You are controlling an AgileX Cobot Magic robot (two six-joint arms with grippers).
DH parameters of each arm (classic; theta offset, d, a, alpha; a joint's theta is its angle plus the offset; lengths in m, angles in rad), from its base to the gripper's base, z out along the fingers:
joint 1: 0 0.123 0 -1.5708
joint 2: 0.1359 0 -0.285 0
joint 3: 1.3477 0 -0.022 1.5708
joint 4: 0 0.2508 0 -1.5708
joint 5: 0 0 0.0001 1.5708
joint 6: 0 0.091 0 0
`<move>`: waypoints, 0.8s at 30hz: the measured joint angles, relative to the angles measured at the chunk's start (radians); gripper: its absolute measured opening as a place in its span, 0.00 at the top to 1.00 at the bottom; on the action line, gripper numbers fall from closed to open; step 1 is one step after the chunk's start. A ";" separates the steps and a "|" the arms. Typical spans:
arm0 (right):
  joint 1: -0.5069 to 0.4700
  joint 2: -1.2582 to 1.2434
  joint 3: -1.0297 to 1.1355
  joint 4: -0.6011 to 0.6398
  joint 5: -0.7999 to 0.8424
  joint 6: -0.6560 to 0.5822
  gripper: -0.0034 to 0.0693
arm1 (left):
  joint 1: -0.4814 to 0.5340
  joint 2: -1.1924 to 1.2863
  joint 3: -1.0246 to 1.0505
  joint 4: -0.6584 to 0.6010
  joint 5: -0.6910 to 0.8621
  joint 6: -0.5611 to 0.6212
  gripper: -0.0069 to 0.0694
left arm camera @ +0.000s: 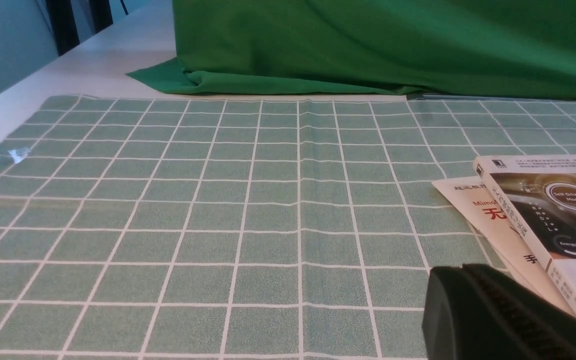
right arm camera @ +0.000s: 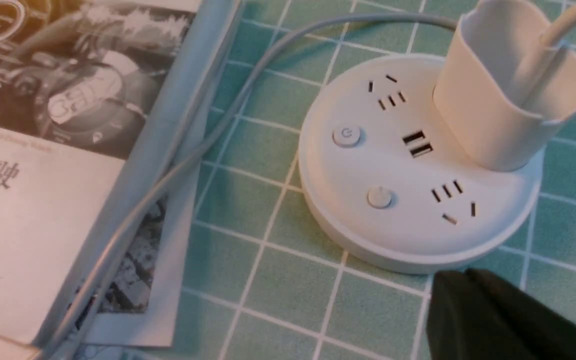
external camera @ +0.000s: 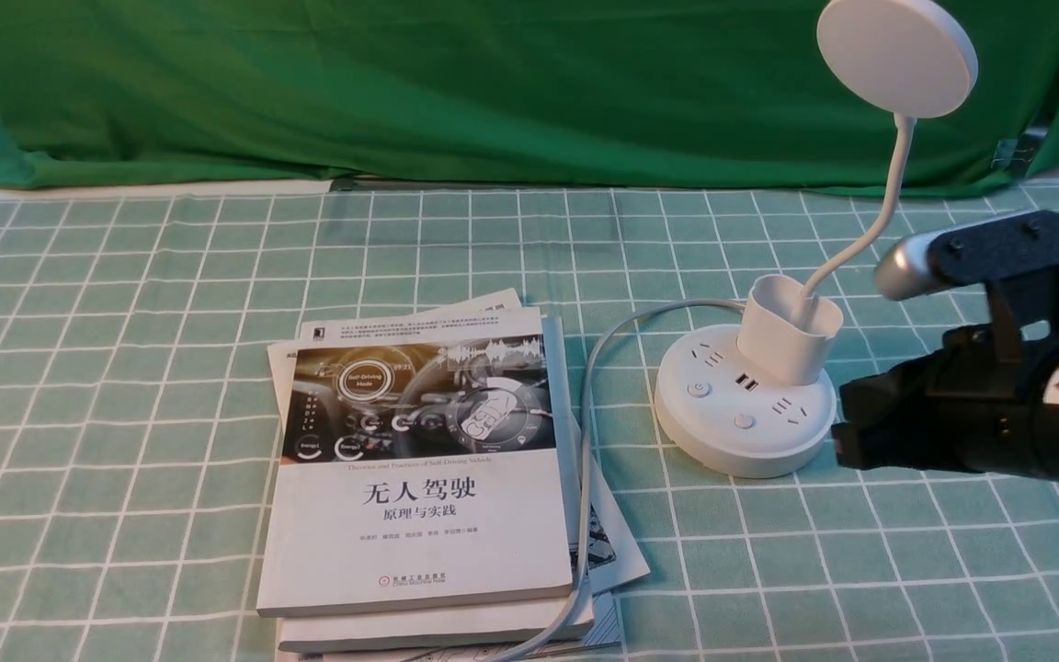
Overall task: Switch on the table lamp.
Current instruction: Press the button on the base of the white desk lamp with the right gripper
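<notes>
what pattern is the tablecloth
The tablecloth is pale green with a white grid; front view shows it best.

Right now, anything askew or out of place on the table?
Yes. The table lamp stands upright, but its grey cord drapes over the right edge of the book stack, where a thin booklet sits rotated, corners poking out.

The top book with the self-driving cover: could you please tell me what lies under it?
Under the top book lies a second book, only its near edge showing, plus printed sheets poking out at the right. Their covers are mostly hidden.
</notes>
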 joint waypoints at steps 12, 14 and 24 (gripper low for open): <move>0.000 0.231 -0.038 0.072 -0.079 -0.011 0.92 | 0.000 0.000 0.000 0.000 0.000 0.000 0.88; 0.000 0.266 -0.063 0.074 -0.081 -0.012 0.92 | 0.000 0.000 0.000 0.000 0.000 0.000 0.88; 0.000 0.382 -0.195 0.077 -0.077 -0.018 0.92 | 0.000 0.000 0.000 0.000 0.000 0.000 0.88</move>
